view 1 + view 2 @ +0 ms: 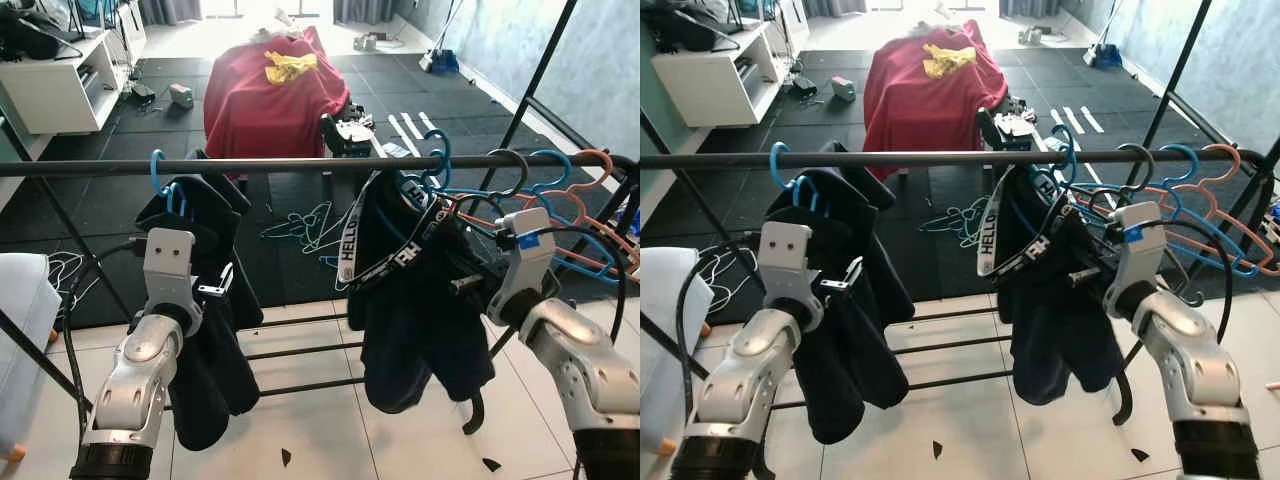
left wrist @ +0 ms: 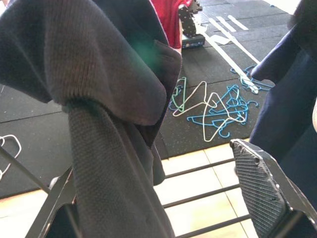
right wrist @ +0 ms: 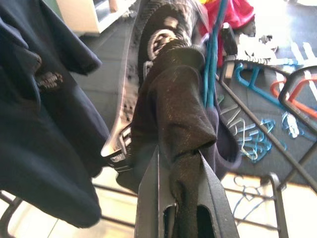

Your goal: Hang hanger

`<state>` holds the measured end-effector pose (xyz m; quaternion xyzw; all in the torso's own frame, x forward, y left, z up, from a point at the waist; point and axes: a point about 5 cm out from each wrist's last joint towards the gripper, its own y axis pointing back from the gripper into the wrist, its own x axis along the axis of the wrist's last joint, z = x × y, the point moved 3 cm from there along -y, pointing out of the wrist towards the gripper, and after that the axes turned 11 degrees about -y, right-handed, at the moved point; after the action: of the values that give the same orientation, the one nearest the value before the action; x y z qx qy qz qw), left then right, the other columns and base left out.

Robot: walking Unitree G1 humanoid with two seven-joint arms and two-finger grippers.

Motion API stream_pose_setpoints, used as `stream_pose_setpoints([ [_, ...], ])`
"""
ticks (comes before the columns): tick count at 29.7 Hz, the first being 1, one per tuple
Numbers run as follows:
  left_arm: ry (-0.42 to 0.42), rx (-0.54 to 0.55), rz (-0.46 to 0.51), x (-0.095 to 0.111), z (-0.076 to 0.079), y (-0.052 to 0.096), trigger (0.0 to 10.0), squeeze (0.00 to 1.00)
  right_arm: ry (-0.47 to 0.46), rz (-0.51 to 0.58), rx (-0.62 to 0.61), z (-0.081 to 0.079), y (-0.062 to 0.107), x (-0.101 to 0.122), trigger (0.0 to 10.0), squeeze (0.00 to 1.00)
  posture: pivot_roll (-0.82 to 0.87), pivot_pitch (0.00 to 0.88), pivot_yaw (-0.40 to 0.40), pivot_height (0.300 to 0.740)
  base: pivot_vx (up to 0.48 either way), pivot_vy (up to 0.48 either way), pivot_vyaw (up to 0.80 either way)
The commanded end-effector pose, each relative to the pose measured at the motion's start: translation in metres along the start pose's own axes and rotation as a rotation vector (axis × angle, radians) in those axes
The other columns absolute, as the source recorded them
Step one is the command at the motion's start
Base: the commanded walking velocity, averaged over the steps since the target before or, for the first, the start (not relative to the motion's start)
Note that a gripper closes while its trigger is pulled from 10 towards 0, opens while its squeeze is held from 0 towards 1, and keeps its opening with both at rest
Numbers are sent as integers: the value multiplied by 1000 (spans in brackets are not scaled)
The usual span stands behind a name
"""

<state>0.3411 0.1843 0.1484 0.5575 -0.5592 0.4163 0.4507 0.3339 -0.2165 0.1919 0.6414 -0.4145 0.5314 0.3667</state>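
A dark rail crosses the view. On its left a blue hanger carries a dark knit garment. My left gripper is open, its fingers spread wide on either side of that hanging cloth. Right of centre, another blue hanger on the rail holds a dark garment with a "HELLO" strap. My right gripper is shut, pinching a fold of that garment's black fabric. Empty black, blue and orange hangers hang at the rail's right end.
The rack's lower bars run below the clothes over white tiles. Loose hangers lie on the black mat behind. A red-covered table stands further back, a white cabinet at far left, and a slanted rack post on the right.
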Motion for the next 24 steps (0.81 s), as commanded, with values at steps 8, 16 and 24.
stream_pose_setpoints([
  [8,13,-14,-26,-7,2,1,10000,0,-6,82,163,-29,15,16,0,0,-68,92,-22,740,0,0,0],
  [16,-6,-20,-46,-12,-1,2,10000,0,14,-26,215,-38,22,-5,0,0,-66,93,-24,740,-148,0,0],
  [24,-24,-29,-78,-23,-5,8,10000,0,7,-85,257,-42,32,-15,0,0,-66,94,-21,740,-313,0,0],
])
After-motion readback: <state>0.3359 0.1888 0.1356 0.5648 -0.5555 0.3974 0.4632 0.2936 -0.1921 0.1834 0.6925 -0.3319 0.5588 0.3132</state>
